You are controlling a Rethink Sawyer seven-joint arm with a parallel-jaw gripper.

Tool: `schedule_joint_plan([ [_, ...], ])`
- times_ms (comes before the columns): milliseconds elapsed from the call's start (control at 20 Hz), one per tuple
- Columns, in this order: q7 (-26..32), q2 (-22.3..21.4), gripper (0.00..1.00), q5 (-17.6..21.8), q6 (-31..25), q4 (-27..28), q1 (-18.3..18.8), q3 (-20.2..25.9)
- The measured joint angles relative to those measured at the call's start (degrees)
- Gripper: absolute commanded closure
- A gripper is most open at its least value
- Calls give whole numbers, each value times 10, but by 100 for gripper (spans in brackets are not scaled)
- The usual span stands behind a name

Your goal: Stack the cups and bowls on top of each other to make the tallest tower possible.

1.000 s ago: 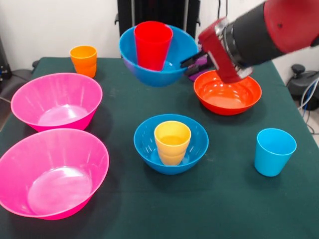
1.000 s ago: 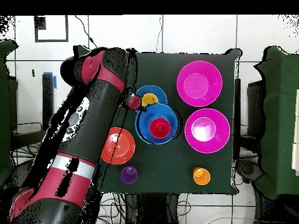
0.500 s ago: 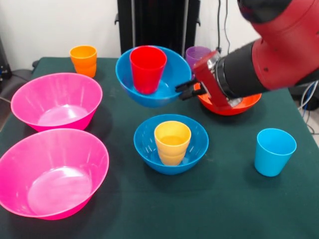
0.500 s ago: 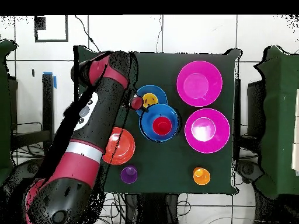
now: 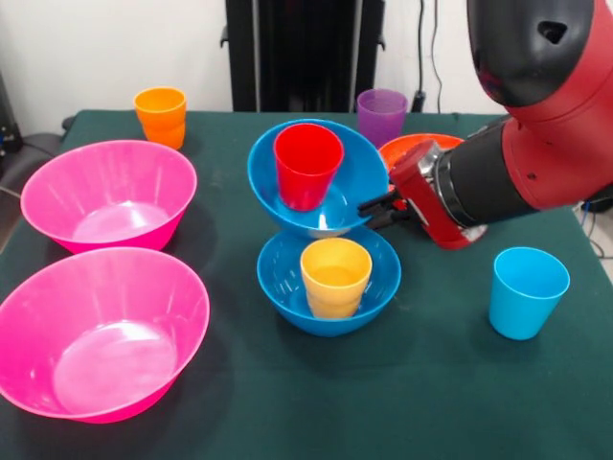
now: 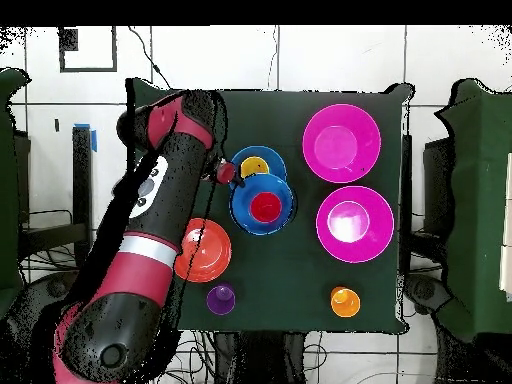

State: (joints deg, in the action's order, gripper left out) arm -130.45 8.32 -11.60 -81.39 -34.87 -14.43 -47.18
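My gripper [image 5: 375, 212] [image 6: 222, 176] is shut on the right rim of a blue bowl [image 5: 330, 187] [image 6: 262, 205] and holds it in the air, tilted, with a red cup [image 5: 306, 165] [image 6: 265, 207] standing inside. Just below and in front rests a second blue bowl [image 5: 328, 283] [image 6: 252, 160] on the table, holding a yellow cup [image 5: 334, 277] [image 6: 256, 168]. The light blue cup [image 5: 526, 291] stands alone at the right; in the overhead view my arm hides it. Two pink bowls [image 5: 108, 195] [image 5: 101, 333] sit at the left.
An orange cup [image 5: 161, 116] [image 6: 344, 300] stands at the far left corner and a purple cup [image 5: 381, 115] [image 6: 220, 297] at the back. The orange-red bowl [image 5: 412, 149] [image 6: 202, 250] lies behind my arm. The table [image 5: 402, 402] is covered in dark green cloth.
The held blue bowl with the red cup has come forward and down, now hanging just over the bowl with the yellow cup. My arm swung with it.
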Motion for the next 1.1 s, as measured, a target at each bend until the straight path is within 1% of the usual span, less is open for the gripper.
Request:
schedule_joint_plan([
  [450,0,1,100,-15,0,23,1,0],
  [1100,0,2,100,-16,-3,39,8,-4],
])
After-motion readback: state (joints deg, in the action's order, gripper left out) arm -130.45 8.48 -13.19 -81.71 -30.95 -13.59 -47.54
